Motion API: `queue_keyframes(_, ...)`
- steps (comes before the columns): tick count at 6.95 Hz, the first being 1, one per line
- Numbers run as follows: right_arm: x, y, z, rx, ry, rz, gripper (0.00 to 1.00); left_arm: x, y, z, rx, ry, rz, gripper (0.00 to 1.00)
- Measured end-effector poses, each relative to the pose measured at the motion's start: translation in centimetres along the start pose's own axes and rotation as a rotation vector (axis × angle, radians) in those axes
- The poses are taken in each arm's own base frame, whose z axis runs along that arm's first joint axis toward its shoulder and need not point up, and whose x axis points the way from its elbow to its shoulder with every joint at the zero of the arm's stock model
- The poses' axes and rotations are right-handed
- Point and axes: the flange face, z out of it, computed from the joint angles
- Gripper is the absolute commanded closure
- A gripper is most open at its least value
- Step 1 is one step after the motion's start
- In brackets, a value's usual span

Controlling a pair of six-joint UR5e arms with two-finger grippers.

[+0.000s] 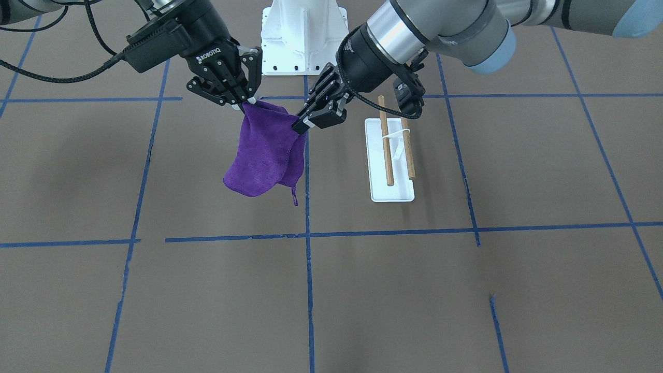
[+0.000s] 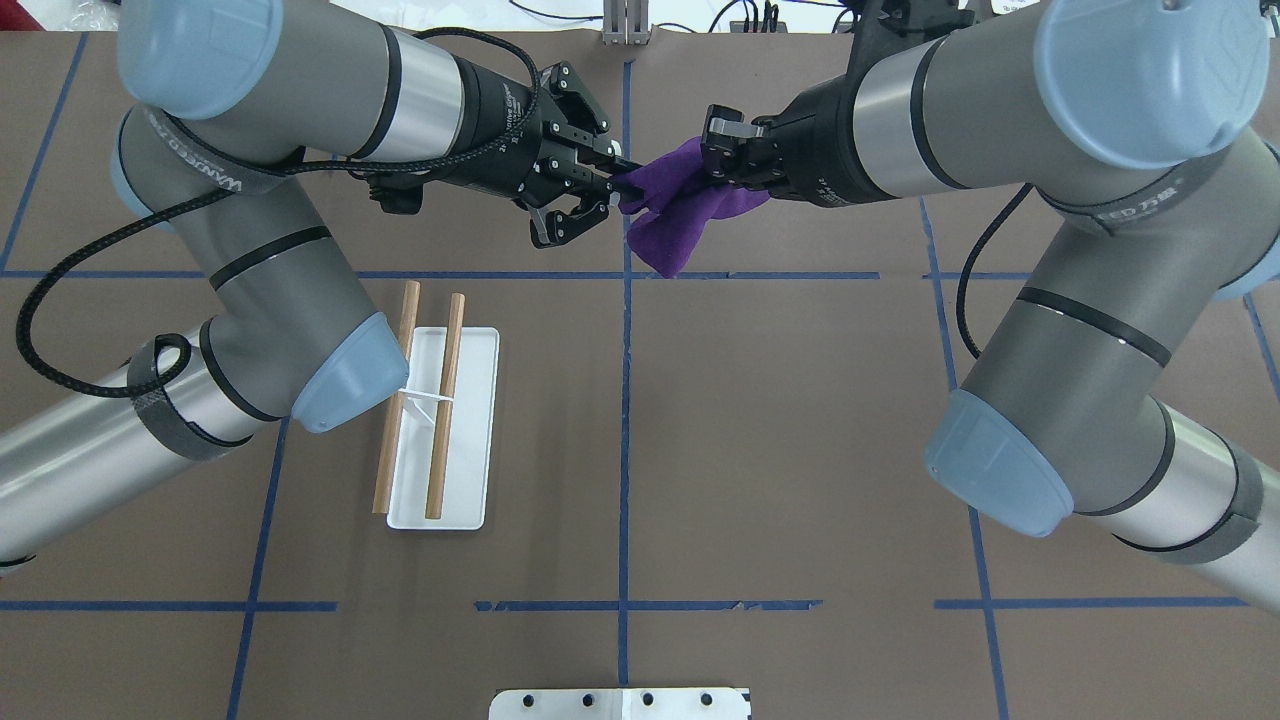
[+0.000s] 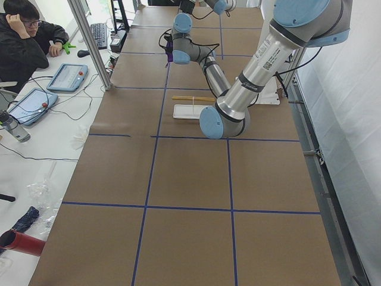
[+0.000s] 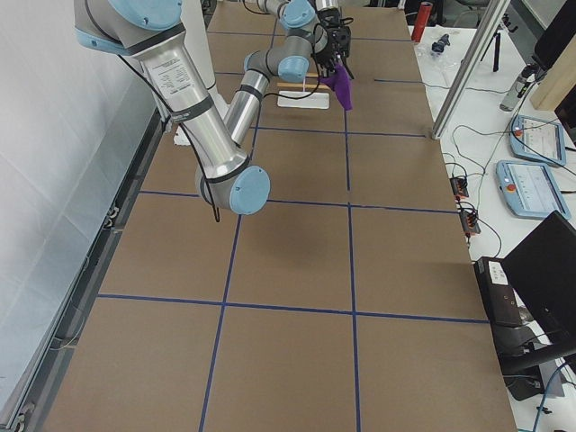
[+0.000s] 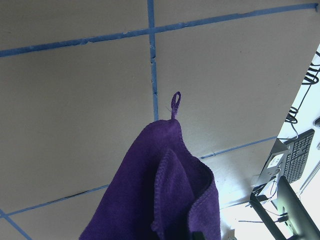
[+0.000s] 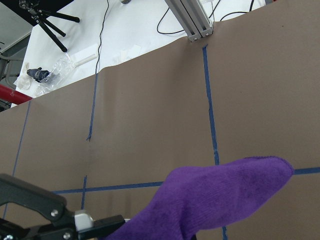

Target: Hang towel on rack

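The purple towel (image 1: 264,155) hangs in the air between my two grippers, above the table's middle line. My right gripper (image 1: 246,103) is shut on one top corner. My left gripper (image 1: 303,127) is still closing on the other top edge, and its fingertips (image 6: 107,220) show in the right wrist view. From above, the towel (image 2: 680,215) spans both grippers (image 2: 625,182) (image 2: 712,165). Its loop tag (image 1: 295,198) dangles at the bottom and also shows in the left wrist view (image 5: 175,102). The rack (image 1: 391,192), with two wooden dowels (image 1: 386,140), stands beside and below my left gripper, apart from the towel.
The large white pedestal (image 1: 303,36) stands at the robot's side of the table, behind the grippers. Blue tape lines cross the brown table (image 1: 207,290). My left forearm's elbow (image 2: 340,370) hangs over the rack's end. An operator (image 3: 24,36) sits beyond the far edge.
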Motion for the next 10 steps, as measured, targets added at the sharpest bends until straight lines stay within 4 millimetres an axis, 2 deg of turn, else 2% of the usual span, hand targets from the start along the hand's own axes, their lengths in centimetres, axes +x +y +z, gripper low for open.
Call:
queue_keyframes(2,0.0,0.0,0.0,0.000,0.000,0.000,1.00,-0.1,-0.1,-0.2,-0.011,0.004,0.007,1.00)
queue_keyframes(3,0.1,0.0,0.0,-0.005,0.001,-0.004,0.57,-0.1,-0.3,-0.3,-0.020,0.008,0.012,1.00)
queue_keyframes(4,0.2,0.2,0.2,-0.014,0.005,-0.007,0.01,-0.2,-0.4,-0.4,-0.023,0.009,0.014,1.00)
queue_keyframes(8,2.2,0.7,1.4,-0.072,0.100,0.006,0.00,-0.8,-2.1,-0.7,-0.008,0.004,0.031,1.00)
queue_keyframes(10,3.8,0.4,2.4,-0.113,0.213,-0.064,0.00,-2.7,-5.7,-2.3,0.028,-0.012,0.094,1.00)
